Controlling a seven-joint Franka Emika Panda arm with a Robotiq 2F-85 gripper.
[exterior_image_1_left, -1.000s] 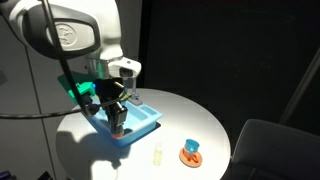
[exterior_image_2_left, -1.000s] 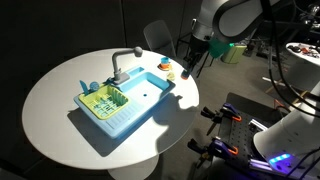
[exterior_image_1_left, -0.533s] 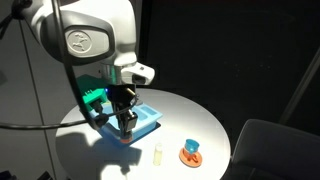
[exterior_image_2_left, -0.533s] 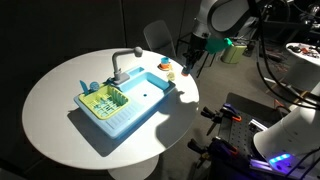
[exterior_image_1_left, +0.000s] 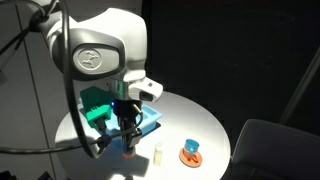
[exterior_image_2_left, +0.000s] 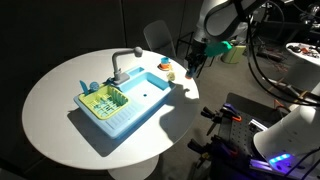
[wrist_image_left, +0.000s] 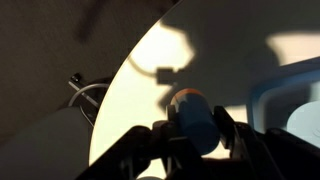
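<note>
My claw (wrist_image_left: 192, 132) is shut tight on a little tube with an orange end (wrist_image_left: 188, 105). I hold it over the edge of the round white table (exterior_image_2_left: 60, 90), near the blue toy sink (exterior_image_2_left: 140, 100). Only the wrist view shows the tube up close. The round mark on my arm (exterior_image_1_left: 90, 58) is too blurry to read. A green rack (exterior_image_2_left: 103, 100) sits in the sink.

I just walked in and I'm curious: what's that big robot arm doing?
The gripper holds a small orange-tipped thing above the round table, just beside the blue toy sink. A little bottle and an orange-and-blue toy stand close by on the table.
</note>
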